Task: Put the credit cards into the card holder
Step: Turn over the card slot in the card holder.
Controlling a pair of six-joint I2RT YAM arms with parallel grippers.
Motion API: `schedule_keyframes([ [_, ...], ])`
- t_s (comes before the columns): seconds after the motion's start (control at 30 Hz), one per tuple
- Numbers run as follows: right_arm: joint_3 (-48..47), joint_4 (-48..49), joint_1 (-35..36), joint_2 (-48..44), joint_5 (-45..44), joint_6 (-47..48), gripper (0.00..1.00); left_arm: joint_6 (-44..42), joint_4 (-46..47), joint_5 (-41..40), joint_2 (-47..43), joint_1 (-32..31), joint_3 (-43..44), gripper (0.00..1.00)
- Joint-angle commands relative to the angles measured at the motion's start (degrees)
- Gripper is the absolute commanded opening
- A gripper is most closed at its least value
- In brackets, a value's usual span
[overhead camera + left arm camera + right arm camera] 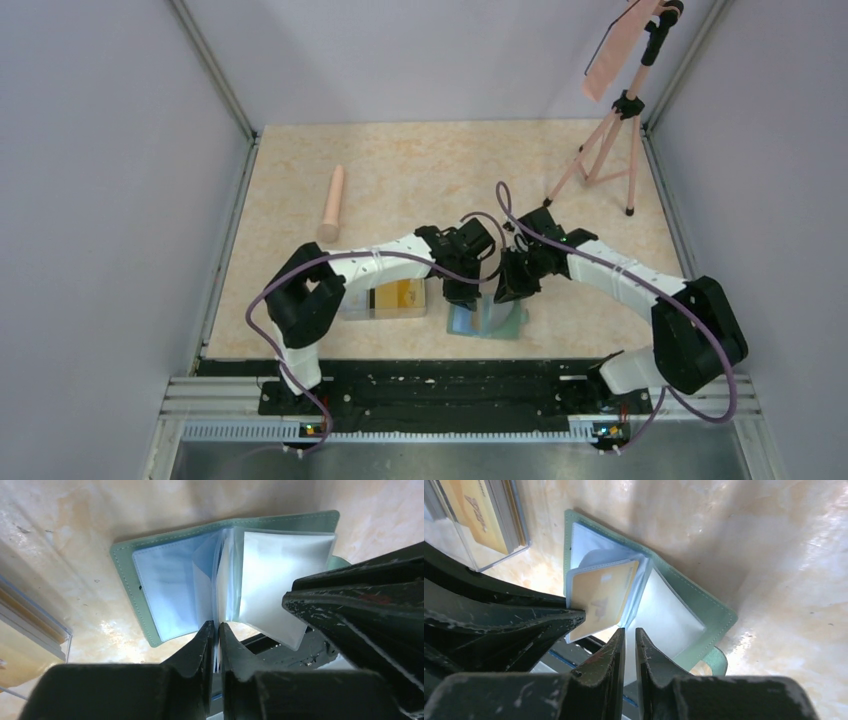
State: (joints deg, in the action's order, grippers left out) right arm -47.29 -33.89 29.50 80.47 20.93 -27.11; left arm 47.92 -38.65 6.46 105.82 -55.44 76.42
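The card holder [487, 320] lay open just right of the clear box [390, 298], by the bench's [420, 170] near edge. The left tool [218, 640] pinched its pages. The right tool [629, 645] stood barely parted, and I could not tell whether it held anything.

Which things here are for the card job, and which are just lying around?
For the job:
- the green card holder
- the credit cards in the clear box
- one yellow card already in a pocket page

Just lying around:
- the pink stick
- the pink tripod
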Motion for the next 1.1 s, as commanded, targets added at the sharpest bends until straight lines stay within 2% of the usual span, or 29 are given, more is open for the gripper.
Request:
schedule_keyframes([
  [0.0, -2.53, -0.74, -3.06, -4.16, -0.23, -0.44, 0.13, -0.42, 4.58, 5.29, 0.87, 0.29, 2.26, 0.18],
  [0.17, -2.55, -2.75, -8.03, -7.53, -0.54, 0.84, 0.13, 1.24, 13.77, 14.58, 4.04, 0.2, 2.55, 0.25],
  [0.37, -2.9, -5.15, -10.08, -9.22, -1.32, 2.68, 0.14, 2.4, 17.45, 19.8, 8.34, -0.27, 4.48, 0.27],
  [0.67, -3.06, -5.59, -10.13, -9.83, -0.67, 3.55, 0.17, 0.75, 15.83, 15.96, 6.01, -0.55, 4.02, 0.29],
  [0.87, -4.57, -6.96, -10.14, -9.65, -1.26, 4.28, 0.18, 2.55, 20.64, 22.1, 9.61, -1.2, 5.3, 0.3],
  [1.07, -4.71, -7.77, -10.1, -10.87, -1.99, 4.1, 0.21, 2.02, 20.89, 22.66, 9.12, -1.6, 6.18, 0.32],
])
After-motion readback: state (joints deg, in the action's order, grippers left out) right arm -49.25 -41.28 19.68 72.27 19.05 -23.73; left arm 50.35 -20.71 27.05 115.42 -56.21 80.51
